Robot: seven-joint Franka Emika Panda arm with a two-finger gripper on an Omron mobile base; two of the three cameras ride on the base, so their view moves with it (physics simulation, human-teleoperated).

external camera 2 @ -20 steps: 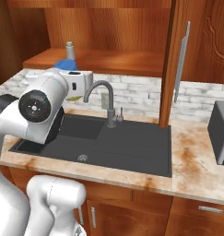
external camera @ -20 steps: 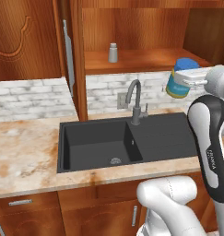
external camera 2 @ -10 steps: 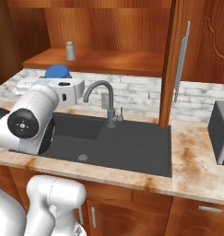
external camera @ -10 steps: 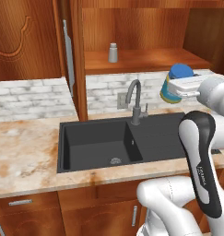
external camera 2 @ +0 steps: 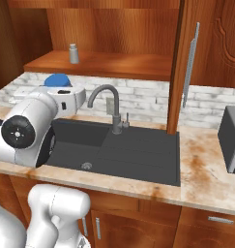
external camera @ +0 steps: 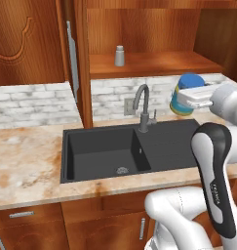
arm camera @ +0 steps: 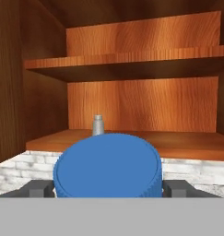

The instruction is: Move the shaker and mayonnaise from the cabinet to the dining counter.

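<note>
Since a second ago the jar has come out and away from the shelf: the mayonnaise [external camera: 187,94] sat higher and tilted at the right edge of the left base view, and now it hangs lower and more level at right of centre, above the sink's [external camera: 129,149] right half. The gripper [arm camera: 108,186] is clamped on it, fingers [arm camera: 38,188] pressing the jar's sides in the hand view, where the blue lid sits at lower centre. In the right base view the jar [external camera 2: 58,80] shows at mid-left, mostly hidden behind the white hand, so I can only make out its lid there. The shaker [external camera: 120,55] stands upright on the lower shelf of the open cabinet [external camera: 149,62], at upper centre of the left base view and upper left of the right one [external camera 2: 73,53]; in the hand view it [arm camera: 98,125] peeks just over the lid, straight ahead along the gripper's line and deeper in. So the camera faces into the cabinet, and I'd judge the dining counter lies somewhere away from it; the coming move looks like a carry backward or a turn of the base, jar kept upright. The shaker waits for a second trip.
</note>
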